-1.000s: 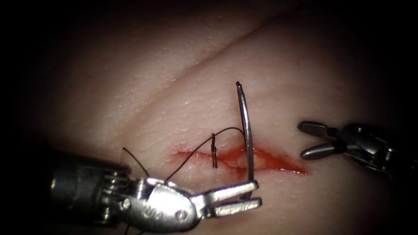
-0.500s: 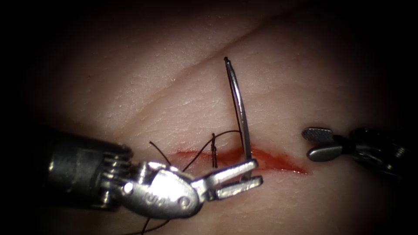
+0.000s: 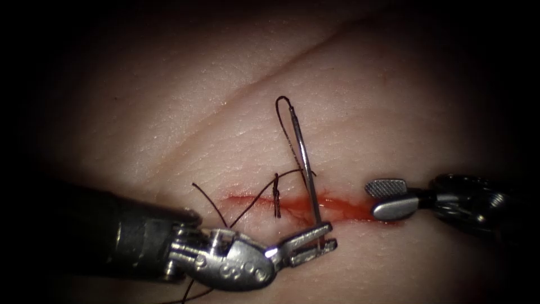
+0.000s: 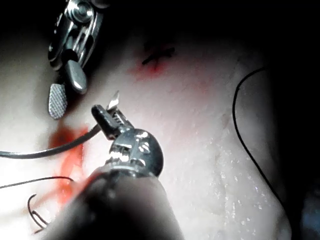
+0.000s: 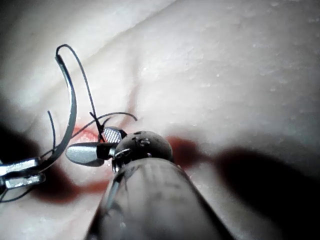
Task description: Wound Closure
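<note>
Since the earlier frames: the left tool [image 3: 315,243] has turned at its wrist, the needle [image 3: 306,169] now leans further to the left, and the right tool [image 3: 388,197] has come in to the right end of the cut [image 3: 315,204].

Item 1, left tool: 2 jaws pinched on the needle near its pointed end, just below the cut. Probably gripped there to carry it; the needle stands clear of the tissue [image 3: 185,95].

Item 2, needle: upright across the cut, swaged end topmost, thread [image 3: 281,110] looping off it.

Item 3, thread: runs down to a short knotted stitch [image 3: 276,196] at the cut's left part, 1 loose tail trailing left.

Item 4, right tool: jaws spread, holding nothing, apparently waiting near the needle.

Item 5, surface: pale pork skin with a long shallow crease, red fluid [image 3: 337,207] pooled along the cut. Surroundings dark; nothing else can be told.
</note>
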